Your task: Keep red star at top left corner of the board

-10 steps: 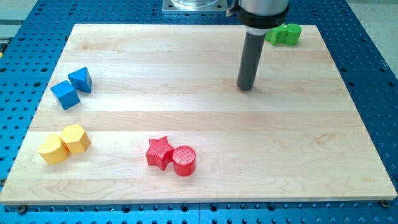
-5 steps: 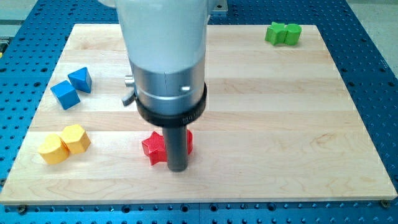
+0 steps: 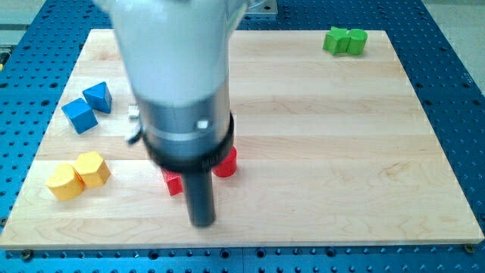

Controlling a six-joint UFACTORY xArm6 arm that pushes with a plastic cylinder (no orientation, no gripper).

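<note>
Pale wooden board (image 3: 318,136) — tip (image 3: 201,222) of gripperless dark rod just below half-hidden red star (image 3: 173,182) and red cylinder (image 3: 226,163).

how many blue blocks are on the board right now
2, both near the view's left edge, touching: a blue cube and a blue triangular block just up-right of it. The arm could be hiding others.

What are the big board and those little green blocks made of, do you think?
The board looks like pale wood: long grain streaks and joined planks show, with a smooth, faintly satin surface. The green blocks at the view's top right look like moulded plastic, evenly coloured and matte, though painted wood cannot be ruled out.
</note>
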